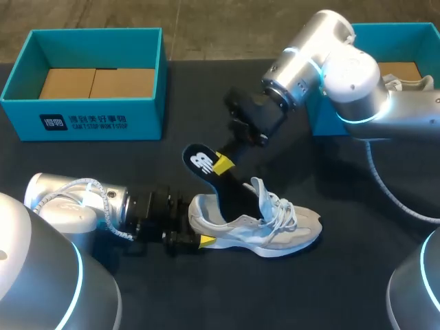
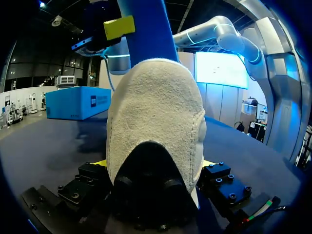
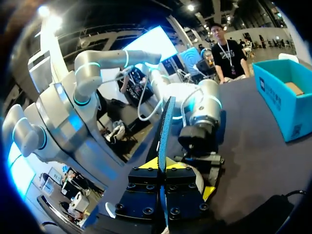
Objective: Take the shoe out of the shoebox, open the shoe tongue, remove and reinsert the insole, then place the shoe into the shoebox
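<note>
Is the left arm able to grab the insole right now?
Probably not. The left fingers are shut on the shoe at its heel, and the right fingers already pinch the insole sticking up out of it.

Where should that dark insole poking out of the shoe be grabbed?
Probably the free upper end of the insole, pinched across its thin flat faces from above, as the right gripper does; its other end sits inside the shoe.

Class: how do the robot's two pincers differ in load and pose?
The left pincer grips the shoe by its heel, lying low and level. The right pincer pinches the insole, angled down from above. The left's load is bulky, the right's thin. Both are shut and yellow-tipped.
</note>
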